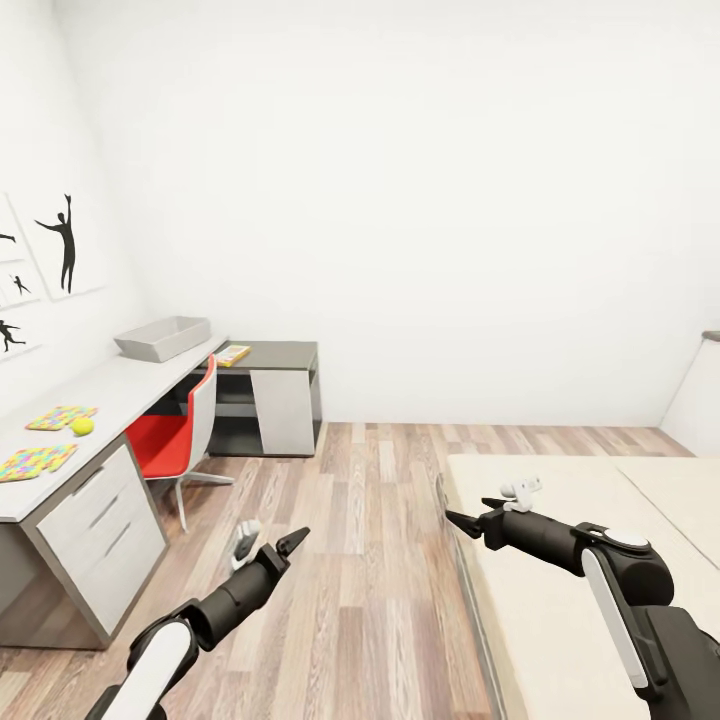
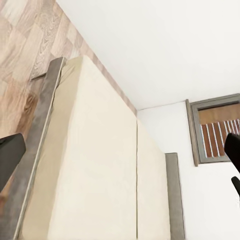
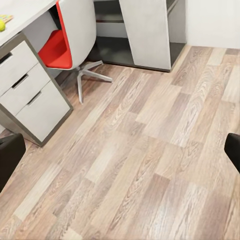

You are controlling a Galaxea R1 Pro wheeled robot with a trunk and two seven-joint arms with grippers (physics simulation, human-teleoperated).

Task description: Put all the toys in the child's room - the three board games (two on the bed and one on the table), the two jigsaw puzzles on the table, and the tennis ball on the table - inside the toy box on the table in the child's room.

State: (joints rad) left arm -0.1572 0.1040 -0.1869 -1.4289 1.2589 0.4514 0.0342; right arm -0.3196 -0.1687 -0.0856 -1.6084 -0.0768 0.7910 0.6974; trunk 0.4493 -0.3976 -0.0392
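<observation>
The light-grey toy box (image 1: 162, 337) stands at the far end of the long pale desk (image 1: 120, 385). Two colourful jigsaw puzzles (image 1: 60, 417) (image 1: 35, 462) lie on the desk's near part, with the yellow tennis ball (image 1: 82, 426) (image 3: 2, 24) between them. A flat colourful game box (image 1: 232, 354) rests where the desk meets the dark cabinet top. The beige bed (image 1: 560, 570) (image 2: 95, 165) is at the right; the part I see is bare, and its board games are out of view. My left gripper (image 1: 270, 545) hangs open over the floor. My right gripper (image 1: 487, 505) is open above the bed's edge.
A red and white swivel chair (image 1: 175, 435) (image 3: 70, 37) sits tucked at the desk beside the white drawer unit (image 1: 105, 520) (image 3: 27, 92). Wood-plank floor (image 1: 370, 560) runs between desk and bed. Black silhouette pictures (image 1: 65, 245) hang on the left wall. A dark-framed window (image 2: 217, 127) is beyond the headboard.
</observation>
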